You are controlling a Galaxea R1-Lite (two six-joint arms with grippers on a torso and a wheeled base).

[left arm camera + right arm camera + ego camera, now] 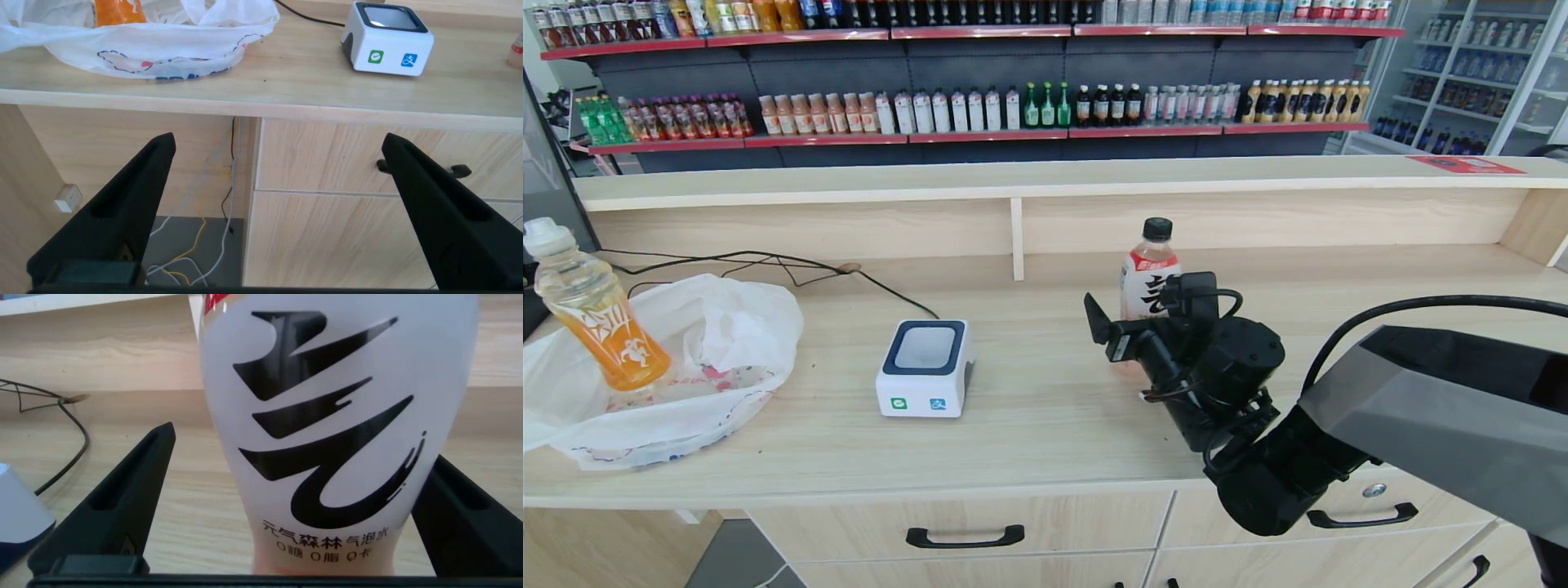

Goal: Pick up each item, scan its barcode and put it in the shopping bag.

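**Right claw straddling the white bottle, not yet closed**

Nearest me, the left claw (pixel 278 140) hangs below the desk's (pixel 1045 441) front edge, facing the drawers (pixel 359 220). Its jaws are wide apart and empty. I read that as parked out of the way, leaving the desk top to the other arm.

At the front left corner the shopping bag (pixel 711 327) lies slumped open, close to the front edge. An orange bottle (pixel 596 314) leans tilted in it, so that item looks finished. The scanner (pixel 925 367) sits mid-desk, just right of the bag, with its window facing up. A cable (pixel 768 261) runs from it toward the back left.

Right of centre, the right claw (pixel 301 457) sits low and level, jaws apart, with the white bottle (pixel 1148 265) upright between them. One finger (pixel 114 506) stands off the label; on the other side I cannot tell if there is contact. I'd judge this to be the grasp step.

The stretch between bottle and scanner is bare wood, so a carry leftward has room. The raised ledge (pixel 1045 175) along the back edge sits close behind the bottle and limits pushing further in. Drink shelves (pixel 988 136) stand beyond.
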